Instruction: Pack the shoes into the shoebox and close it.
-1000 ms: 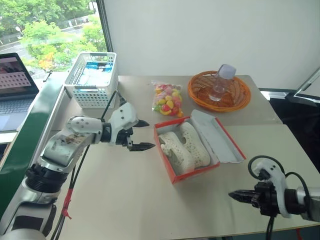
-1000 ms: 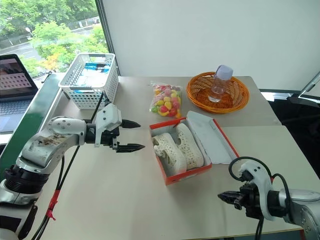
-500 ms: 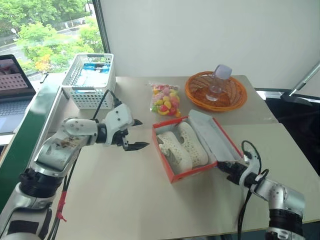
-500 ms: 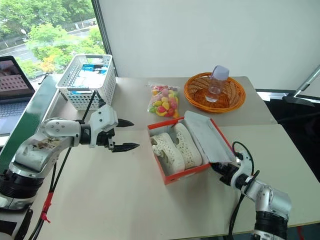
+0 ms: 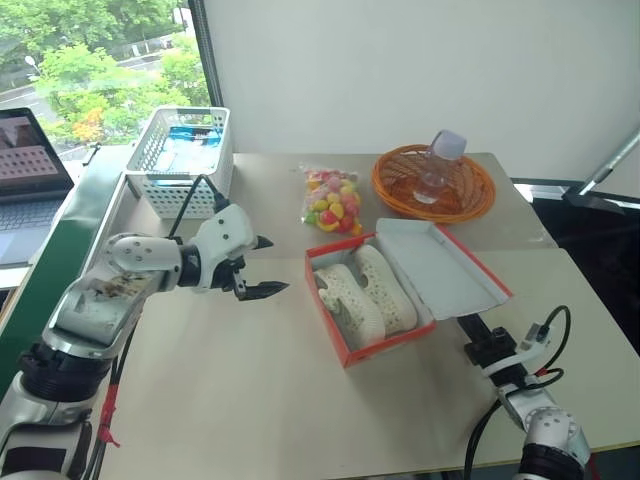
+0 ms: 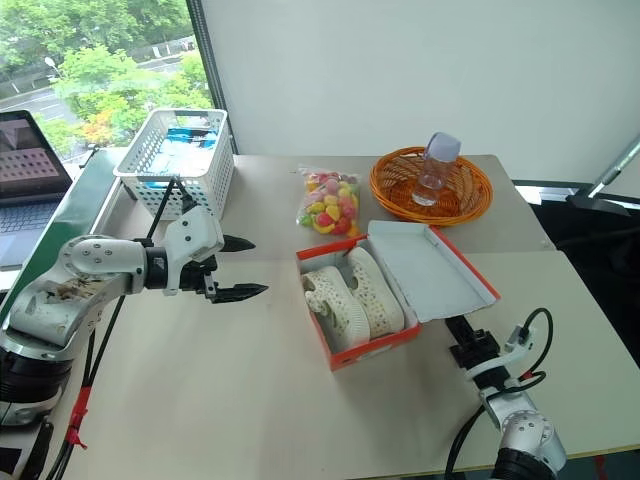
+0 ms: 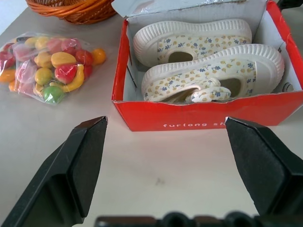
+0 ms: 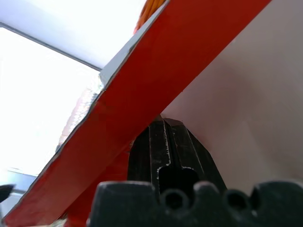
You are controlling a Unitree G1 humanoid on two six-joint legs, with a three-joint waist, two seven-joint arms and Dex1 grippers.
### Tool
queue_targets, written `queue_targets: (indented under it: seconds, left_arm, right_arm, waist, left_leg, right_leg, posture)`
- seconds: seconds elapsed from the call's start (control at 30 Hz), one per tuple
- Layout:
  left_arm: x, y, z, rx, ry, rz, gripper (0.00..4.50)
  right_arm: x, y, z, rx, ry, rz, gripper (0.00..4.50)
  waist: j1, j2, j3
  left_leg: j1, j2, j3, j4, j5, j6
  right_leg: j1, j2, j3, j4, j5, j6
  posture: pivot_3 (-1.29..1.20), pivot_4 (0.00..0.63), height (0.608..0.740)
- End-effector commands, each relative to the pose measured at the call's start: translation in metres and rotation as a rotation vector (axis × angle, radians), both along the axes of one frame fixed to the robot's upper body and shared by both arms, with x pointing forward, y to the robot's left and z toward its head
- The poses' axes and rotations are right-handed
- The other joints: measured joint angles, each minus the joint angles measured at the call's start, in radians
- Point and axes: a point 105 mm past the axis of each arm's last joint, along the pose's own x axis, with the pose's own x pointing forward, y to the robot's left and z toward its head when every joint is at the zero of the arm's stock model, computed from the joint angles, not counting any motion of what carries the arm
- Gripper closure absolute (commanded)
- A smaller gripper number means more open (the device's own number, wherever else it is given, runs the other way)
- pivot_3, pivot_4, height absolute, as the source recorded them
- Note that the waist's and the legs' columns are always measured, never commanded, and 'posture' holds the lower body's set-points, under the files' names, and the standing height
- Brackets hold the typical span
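We see the shoes (image 5: 366, 291) already lying side by side inside the shoebox (image 5: 375, 345), which sits near the middle of the worktop (image 5: 250, 400) with its lid (image 5: 445, 268) swung out to the right and tilted up off the surface. Our right gripper (image 5: 478, 338) is clenched, fingers pressed together, tucked just under the free edge of that lid; in the right wrist view the red underside of the lid (image 8: 156, 90) slants right over the black fingertips (image 8: 163, 142), and we cannot tell for sure whether they touch it. Our left gripper (image 5: 258, 266) hangs released and wide open, well apart from the box on its left side, holding nothing. We judge the packing done and the closing as the step in hand. The lid looks like thin cardboard: light, fairly stiff across its panel but easy to crease at the hinge, so it should be pushed from beneath near the middle of its free edge rather than at a corner. The whole box is light and may slide on the smooth worktop when the lid is pushed over, so the open left gripper could brace the near red wall. The shoes look soft and rubbery, and should give a little under the lid.
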Motion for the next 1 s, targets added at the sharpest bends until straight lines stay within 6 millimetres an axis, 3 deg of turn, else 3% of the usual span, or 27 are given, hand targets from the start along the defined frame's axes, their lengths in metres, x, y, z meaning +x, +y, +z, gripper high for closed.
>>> queue_targets:
  seconds: [0.03, 0.17, 0.3, 0.47, 0.6, 0.8, 0.9, 1.0]
  left_arm:
    - [0.002, -0.001, 0.014, 0.001, -0.061, -0.011, 0.27]
    - [0.002, -0.001, 0.012, 0.003, -0.062, -0.012, 0.27]
    - [0.002, -0.002, 0.012, 0.003, -0.062, -0.010, 0.27]
    - [0.002, -0.001, 0.011, 0.003, -0.064, -0.007, 0.27]
    - [0.002, 0.002, 0.011, 0.006, -0.067, 0.007, 0.27]
    - [0.000, 0.008, 0.011, 0.008, -0.067, 0.040, 0.27]
    - [-0.002, 0.020, 0.009, 0.015, -0.065, 0.094, 0.27]
    - [-0.004, 0.024, 0.005, 0.010, -0.057, 0.123, 0.27]
  right_arm:
    - [-0.002, 0.020, 0.073, 0.024, -0.271, 0.126, 4.47]
    - [-0.006, 0.044, 0.100, 0.001, -0.354, 0.212, 4.47]
    - [-0.006, 0.053, 0.116, -0.008, -0.401, 0.245, 4.47]
    - [0.000, 0.053, 0.123, -0.030, -0.400, 0.250, 4.47]
    - [0.005, 0.066, 0.127, -0.088, -0.392, 0.311, 4.47]
    - [0.011, 0.104, 0.137, -0.237, -0.390, 0.484, 4.47]
    - [0.020, 0.144, 0.169, -0.414, -0.451, 0.657, 4.47]
    - [0.027, 0.165, 0.182, -0.536, -0.459, 0.742, 4.47]
  waist:
    - [0.000, 0.007, 0.003]
    - [0.002, 0.009, 0.004]
    - [0.007, 0.009, 0.004]
    - [0.008, 0.009, 0.004]
    - [0.006, 0.009, 0.004]
    - [0.003, 0.010, 0.004]
    - [-0.006, 0.011, 0.005]
    - [-0.007, 0.011, 0.006]
  left_leg:
    - [0.000, 0.000, 0.000, 0.000, 0.000, 0.000]
    - [0.000, 0.000, 0.000, 0.000, 0.000, 0.000]
    - [0.000, -0.001, 0.000, 0.000, 0.000, 0.000]
    - [-0.001, -0.001, 0.000, 0.000, 0.000, 0.000]
    - [-0.001, -0.001, 0.000, 0.000, 0.000, 0.000]
    - [-0.001, -0.001, 0.000, 0.000, 0.000, 0.000]
    - [-0.001, -0.001, 0.001, 0.000, 0.000, 0.000]
    - [-0.001, -0.001, 0.001, 0.000, 0.001, 0.001]
  right_leg:
    - [0.000, 0.000, 0.000, 0.000, 0.000, 0.000]
    - [0.000, 0.000, 0.000, 0.001, -0.001, 0.001]
    - [0.000, 0.000, 0.000, 0.000, -0.001, 0.002]
    - [0.000, 0.000, 0.000, -0.001, -0.001, 0.002]
    - [0.000, 0.000, 0.000, -0.001, -0.001, 0.002]
    - [-0.001, 0.000, 0.000, 0.000, -0.001, 0.002]
    - [-0.002, 0.000, 0.002, 0.000, 0.000, 0.002]
    - [-0.003, 0.000, 0.003, 0.001, 0.000, 0.002]
  posture:
    - [0.00, 0.150, 0.740]
    - [0.00, 0.150, 0.740]
    - [0.00, 0.150, 0.740]
    - [0.00, 0.150, 0.740]
    - [0.00, 0.150, 0.740]
    - [0.00, 0.150, 0.740]
    - [0.00, 0.150, 0.740]
    - [0.00, 0.150, 0.740]
